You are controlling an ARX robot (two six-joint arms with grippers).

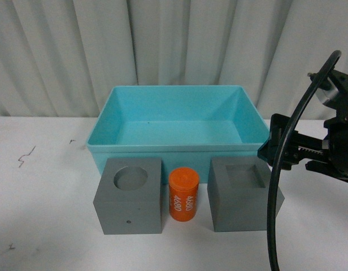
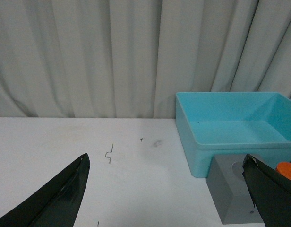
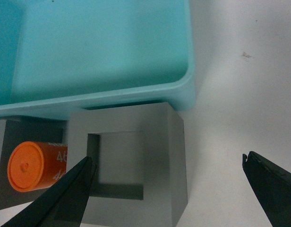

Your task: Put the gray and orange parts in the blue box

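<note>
Your right gripper (image 3: 168, 160) is the nearer one. Its fingers are spread wide and empty, and it hovers over the square-recess gray cube (image 1: 244, 195), which sits just in front of the blue box (image 1: 162, 155), toward the box's right end. The cube lies off-centre, closer to one finger. It is matte and flat-sided, so it should pinch squarely. The orange cylinder (image 1: 183, 195) stands upright before the box's middle, with the round-recess gray cube (image 1: 129, 196) before its left end. The left gripper (image 2: 165, 158) is also spread and holds nothing.
</note>
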